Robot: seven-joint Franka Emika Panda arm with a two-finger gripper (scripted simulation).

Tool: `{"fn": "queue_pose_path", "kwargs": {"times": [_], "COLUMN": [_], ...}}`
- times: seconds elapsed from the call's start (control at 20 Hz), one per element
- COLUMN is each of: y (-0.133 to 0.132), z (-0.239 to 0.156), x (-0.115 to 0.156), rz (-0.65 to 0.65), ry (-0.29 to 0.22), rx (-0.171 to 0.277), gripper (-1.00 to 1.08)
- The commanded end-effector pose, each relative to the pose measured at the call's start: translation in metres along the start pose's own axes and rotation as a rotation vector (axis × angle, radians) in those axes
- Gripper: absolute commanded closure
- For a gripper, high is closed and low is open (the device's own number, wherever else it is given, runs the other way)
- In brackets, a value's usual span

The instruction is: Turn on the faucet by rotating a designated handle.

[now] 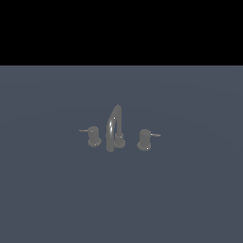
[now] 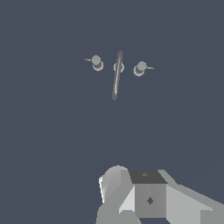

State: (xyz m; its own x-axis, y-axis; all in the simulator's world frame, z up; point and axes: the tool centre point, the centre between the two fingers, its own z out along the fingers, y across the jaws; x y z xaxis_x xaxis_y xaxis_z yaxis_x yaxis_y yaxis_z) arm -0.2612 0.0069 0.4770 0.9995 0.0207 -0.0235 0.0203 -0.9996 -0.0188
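Hanging well back from the faucet (image 1: 114, 127) with its opening impossible to judge, the tool (image 2: 131, 192) risks drifting to the twin knob (image 1: 144, 139) instead of the handle (image 1: 94, 136), at the spout's nine o'clock on the surface (image 1: 190, 190)

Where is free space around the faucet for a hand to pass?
Free: the floor all around the set, beyond each rod. Crowded: the narrow gaps between the spout and the handle, and the twin knob.

Taking the spout (image 1: 114, 127) as landmark: the handle (image 1: 93, 136) stands to its left in the exterior view, its rod pointing away. The twin knob (image 1: 144, 139) stands to its right, rod pointing away too.
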Motion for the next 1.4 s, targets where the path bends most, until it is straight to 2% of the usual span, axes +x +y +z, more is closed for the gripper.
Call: {"fn": "queue_pose_path", "kwargs": {"times": [0.0,0.65,1.35], "y": [0.000,-0.017,-0.066], "z": [0.000,0.022,0.089], "x": [0.000,0.006,0.035], "rz": [0.000,0.091,0.367], "ry": [0.000,0.001,0.006], "rx": [0.000,0.000,0.003], "gripper": [1.08,1.08,1.08]}}
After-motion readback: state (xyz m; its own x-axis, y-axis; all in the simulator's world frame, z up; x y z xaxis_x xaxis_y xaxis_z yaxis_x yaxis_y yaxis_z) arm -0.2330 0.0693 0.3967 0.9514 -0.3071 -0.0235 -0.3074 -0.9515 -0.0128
